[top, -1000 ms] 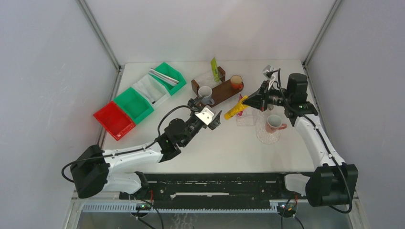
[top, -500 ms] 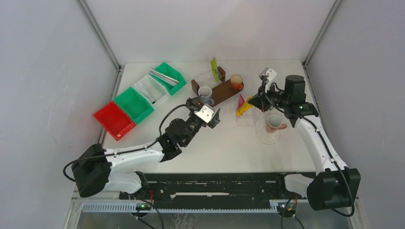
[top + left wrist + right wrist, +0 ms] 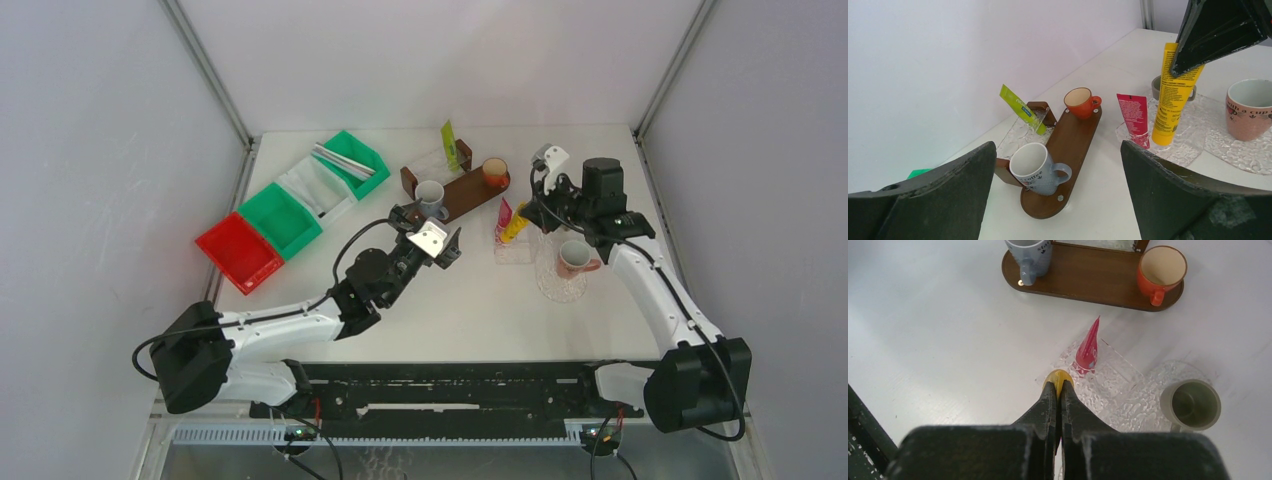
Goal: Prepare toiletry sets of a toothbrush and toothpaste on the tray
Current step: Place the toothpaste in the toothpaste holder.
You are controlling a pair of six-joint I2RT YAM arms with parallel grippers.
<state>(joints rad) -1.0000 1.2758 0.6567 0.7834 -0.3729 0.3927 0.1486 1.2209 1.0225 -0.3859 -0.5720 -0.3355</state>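
Top external: the right gripper (image 3: 524,214) pinches the crimped top of a yellow tube (image 3: 514,226), held upright over a clear glass dish (image 3: 512,253) beside a red tube (image 3: 503,213). The wooden tray (image 3: 462,192) lies to that gripper's left and slightly farther back. Its grey mug (image 3: 430,192) sits just beyond the left gripper (image 3: 437,243), which is spread wide and empty

Left wrist: the tray (image 3: 1068,145) runs away from the lens, grey mug (image 3: 1033,167) near, orange cup (image 3: 1081,102) far. The yellow tube (image 3: 1175,95) hangs vertical, off to the right and apart from the tray

Right wrist: jaws clamp the yellow tube (image 3: 1058,378), seen end-on. The tray (image 3: 1088,276) lies straight ahead, but the tube is about to be set down in the clear dish beside the red tube
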